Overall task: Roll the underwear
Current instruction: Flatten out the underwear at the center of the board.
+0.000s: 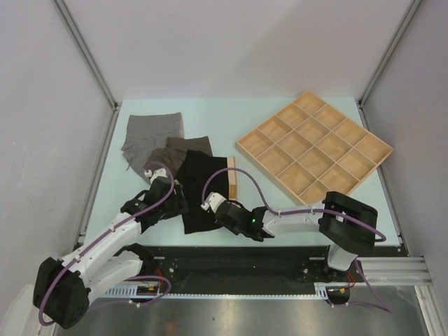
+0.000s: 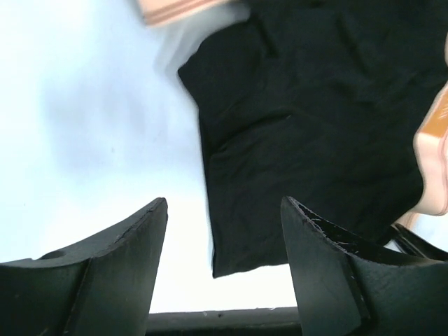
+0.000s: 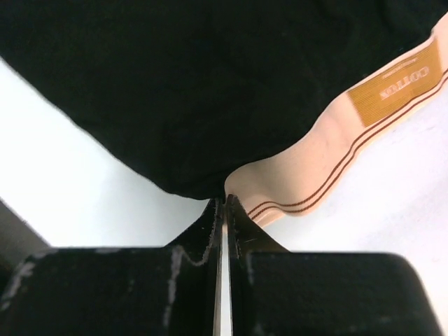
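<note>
The black underwear (image 1: pixel 201 189) lies flat on the pale table, its peach waistband (image 1: pixel 232 183) along the right side. My right gripper (image 1: pixel 215 208) is at its near right corner. In the right wrist view it (image 3: pixel 225 201) is shut, pinching the cloth where the black fabric (image 3: pixel 210 84) meets the waistband (image 3: pixel 329 161). My left gripper (image 1: pixel 179 201) sits at the near left edge. In the left wrist view it (image 2: pixel 224 210) is open, the black corner (image 2: pixel 231 259) lying between its fingers, not gripped. The dark brown underwear (image 1: pixel 175 150) and grey underwear (image 1: pixel 152 136) lie behind, overlapping.
A compartmented wooden tray (image 1: pixel 315 143) stands at the back right, turned diagonally. The table's near edge and a black rail (image 1: pixel 238 255) run just on the near side of both grippers. Grey walls close in the left, right and back.
</note>
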### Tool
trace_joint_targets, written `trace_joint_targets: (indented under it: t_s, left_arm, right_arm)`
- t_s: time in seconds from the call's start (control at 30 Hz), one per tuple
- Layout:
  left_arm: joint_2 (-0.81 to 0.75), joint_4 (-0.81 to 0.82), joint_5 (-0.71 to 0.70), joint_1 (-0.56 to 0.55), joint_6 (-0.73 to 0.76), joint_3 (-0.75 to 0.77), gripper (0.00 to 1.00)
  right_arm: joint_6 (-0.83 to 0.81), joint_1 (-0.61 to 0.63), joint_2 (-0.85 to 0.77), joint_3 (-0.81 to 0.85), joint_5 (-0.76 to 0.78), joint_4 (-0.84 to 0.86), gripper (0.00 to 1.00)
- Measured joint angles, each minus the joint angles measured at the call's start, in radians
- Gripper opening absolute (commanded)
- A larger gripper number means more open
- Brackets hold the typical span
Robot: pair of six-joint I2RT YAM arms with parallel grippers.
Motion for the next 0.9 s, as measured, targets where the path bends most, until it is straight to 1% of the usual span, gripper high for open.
trace_joint_targets:
  t_s: [0.07, 0.2, 0.3, 0.33, 0.4, 0.53, 0.67, 0.7, 0.73, 0.8, 0.9]
  left_arm:
    - [0.014, -0.016, 0.0, -0.011, -0.011, 0.0, 0.7]
    - [0.043, -0.061, 0.0, -0.067, -0.043, 0.0, 0.69]
    - [0.038, -0.091, -0.001, -0.102, -0.076, -0.001, 0.65]
    - [0.032, -0.1, -0.002, -0.11, -0.089, -0.004, 0.58]
    - [0.02, -0.114, -0.003, -0.121, -0.115, -0.014, 0.54]
    - [0.012, -0.148, -0.013, -0.174, -0.17, -0.034, 0.53]
    - [0.014, -0.198, -0.036, -0.256, -0.228, -0.035, 0.51]
    - [0.014, -0.207, -0.04, -0.265, -0.238, -0.035, 0.49]
    - [0.014, -0.214, -0.044, -0.274, -0.249, -0.037, 0.44]
    - [0.014, -0.217, -0.045, -0.279, -0.273, -0.042, 0.44]
    - [0.014, -0.218, -0.044, -0.285, -0.301, -0.066, 0.4]
  right_arm:
    - [0.012, 0.013, 0.0, 0.011, 0.001, -0.03, 0.0]
    - [0.051, 0.053, 0.0, 0.036, -0.002, -0.103, 0.0]
    - [0.088, 0.078, 0.0, 0.051, -0.007, -0.147, 0.0]
    - [0.105, 0.084, 0.0, 0.054, -0.008, -0.158, 0.0]
    - [0.13, 0.09, 0.0, 0.058, -0.008, -0.169, 0.0]
    - [0.177, 0.093, 0.0, 0.058, 0.001, -0.174, 0.0]
    - [0.208, 0.093, 0.0, 0.058, 0.008, -0.175, 0.0]
    - [0.213, 0.093, 0.0, 0.058, 0.009, -0.175, 0.0]
    - [0.219, 0.093, 0.0, 0.058, 0.009, -0.175, 0.0]
    - [0.226, 0.093, -0.001, 0.056, 0.011, -0.174, 0.0]
    - [0.233, 0.093, -0.004, 0.052, 0.012, -0.169, 0.0]
